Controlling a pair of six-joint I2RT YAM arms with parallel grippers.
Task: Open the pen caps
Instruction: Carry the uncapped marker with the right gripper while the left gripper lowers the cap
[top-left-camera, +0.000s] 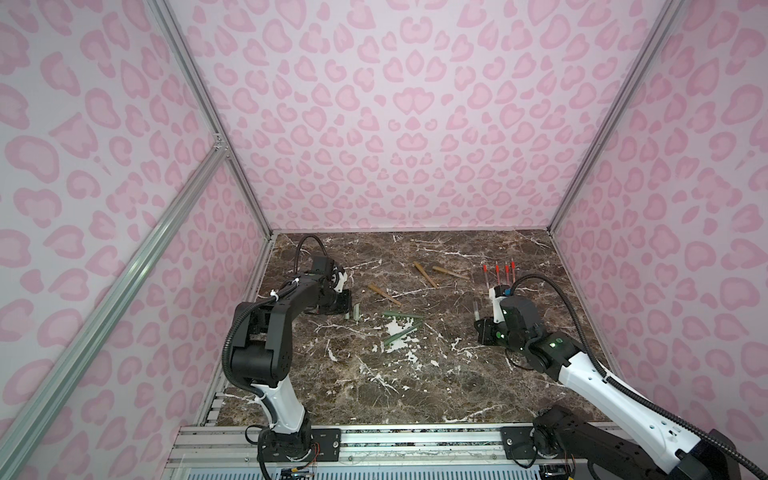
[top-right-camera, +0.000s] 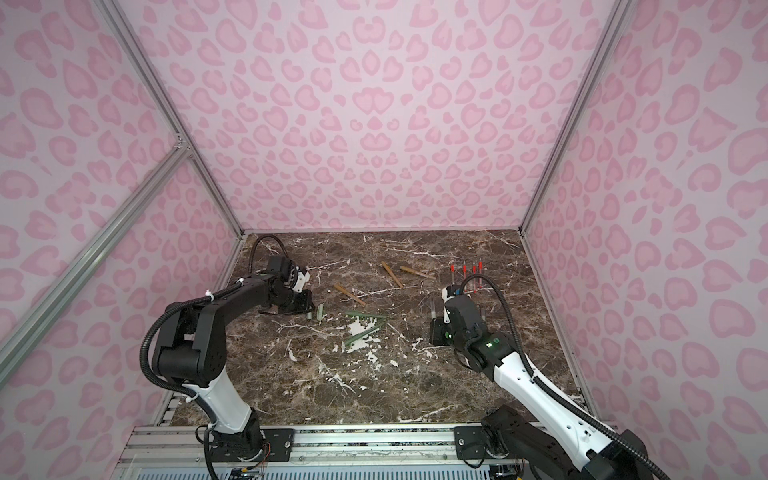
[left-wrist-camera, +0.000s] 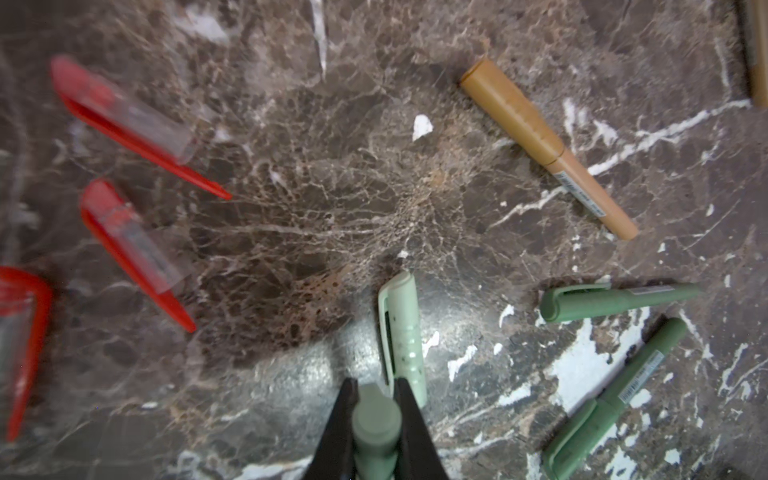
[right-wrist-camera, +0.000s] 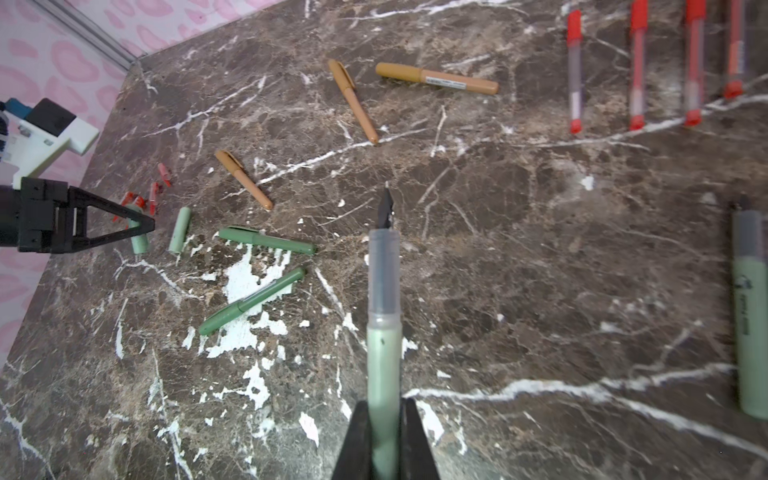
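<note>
Black fingers (left-wrist-camera: 336, 436) of the left hand (left-wrist-camera: 376, 384) pinch narrowly on a green cap (left-wrist-camera: 376, 432); whether the cap touches the surface (left-wrist-camera: 311, 187) cannot be told. Just beside it lies a paler loose cap (left-wrist-camera: 403, 332), and three red caps (left-wrist-camera: 120, 112) lie farther off on the same surface. The right hand (right-wrist-camera: 384, 405) is clamped just as narrowly on an uncapped pen body (right-wrist-camera: 384, 291), its nib bare and pointing away from the wrist. Between the two hands, two green pens (right-wrist-camera: 266, 241) and three tan pens (right-wrist-camera: 243, 178) lie capped.
</note>
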